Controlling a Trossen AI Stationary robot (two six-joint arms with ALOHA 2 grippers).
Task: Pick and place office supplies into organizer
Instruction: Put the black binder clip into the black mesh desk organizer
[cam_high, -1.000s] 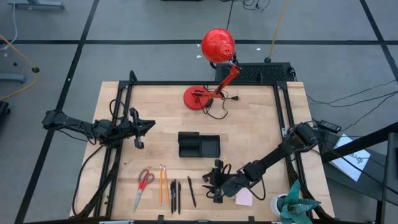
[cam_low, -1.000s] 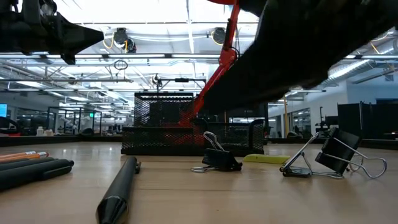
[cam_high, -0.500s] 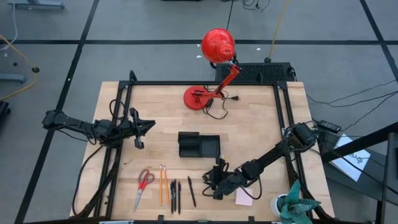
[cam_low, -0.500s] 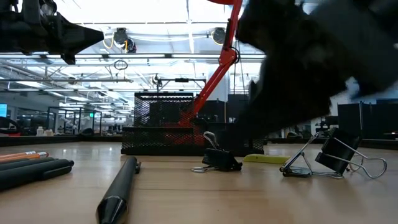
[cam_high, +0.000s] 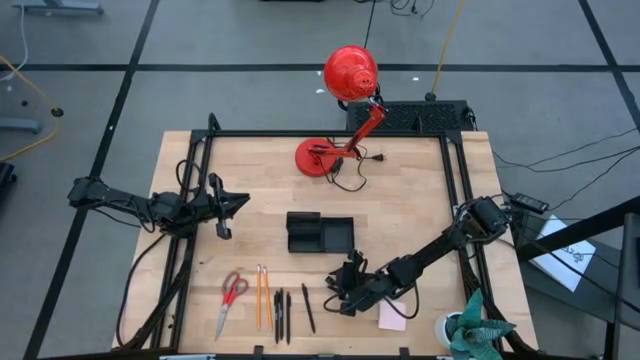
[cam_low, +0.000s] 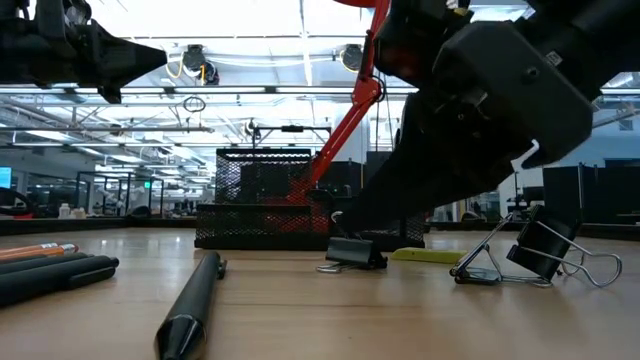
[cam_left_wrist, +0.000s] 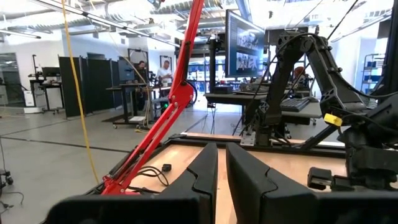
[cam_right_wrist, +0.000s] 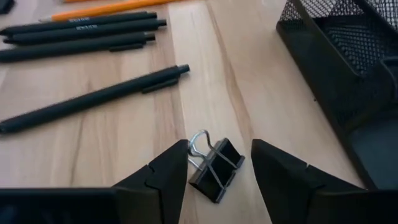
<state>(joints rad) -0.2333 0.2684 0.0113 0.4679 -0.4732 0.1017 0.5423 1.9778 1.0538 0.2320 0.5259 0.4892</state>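
My right gripper (cam_right_wrist: 219, 145) is open and low over the near middle of the table (cam_high: 343, 287). Its fingers stand on either side of a small black binder clip (cam_right_wrist: 216, 169) that lies on the wood without touching it. In the low view the clip (cam_low: 357, 254) sits under the gripper, with a larger clip (cam_low: 545, 250) and the yellow-green piece (cam_low: 430, 256) beside it. The black mesh organizer (cam_high: 320, 233) stands just beyond. Scissors (cam_high: 232, 293), pencils (cam_high: 262, 296), pens (cam_high: 281, 315) and a lone pen (cam_high: 308, 307) lie to the left; the pink pad (cam_high: 392, 317) lies to the right. My left gripper (cam_high: 238, 204) is shut and waits above the left side.
A red desk lamp (cam_high: 335, 120) stands at the far edge, its base (cam_high: 318, 157) and cord on the table. The organizer's mesh wall (cam_right_wrist: 323, 56) is close beside my right gripper. A plant (cam_high: 470, 330) sits at the near right corner. Bare wood lies between organizer and left arm.
My right gripper has moved a little toward the table's far left and come down over the small binder clip, fingers apart on both sides of it. The left arm has kept still.
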